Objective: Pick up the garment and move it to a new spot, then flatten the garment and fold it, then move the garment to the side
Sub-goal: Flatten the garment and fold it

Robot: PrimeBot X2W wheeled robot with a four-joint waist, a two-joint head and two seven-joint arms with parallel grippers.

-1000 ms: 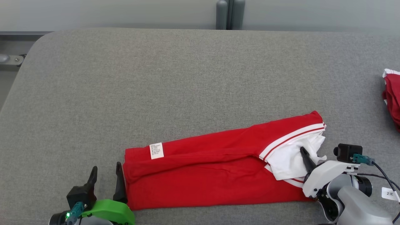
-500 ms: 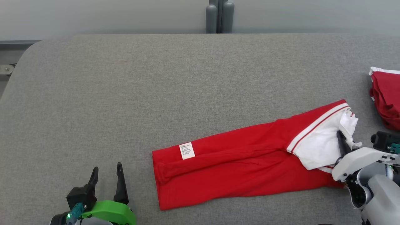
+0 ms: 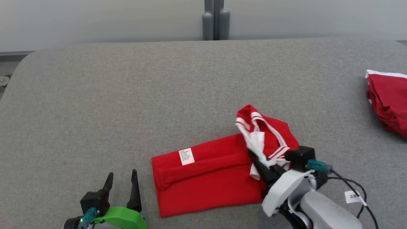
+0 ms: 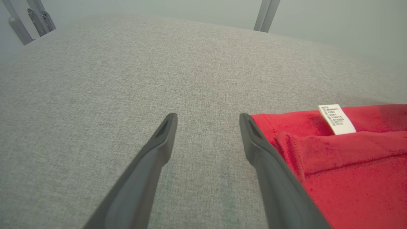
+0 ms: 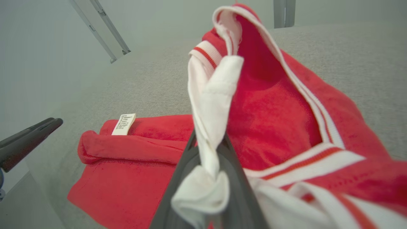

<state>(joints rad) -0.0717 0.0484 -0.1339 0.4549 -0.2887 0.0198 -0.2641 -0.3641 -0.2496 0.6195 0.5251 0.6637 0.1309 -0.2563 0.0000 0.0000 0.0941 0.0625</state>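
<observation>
Beyond the garment (image 3: 206,181) edge, wide grey tabletop (image 3: 95,105).

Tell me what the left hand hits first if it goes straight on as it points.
The way looks free: only bare grey table lies ahead of the left hand, to its far edge. The red garment lies just right of that line, seemingly clear.

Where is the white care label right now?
In the head view, the care label lies on the flat left end of the garment, near its far edge and to the right of the open left gripper.
</observation>
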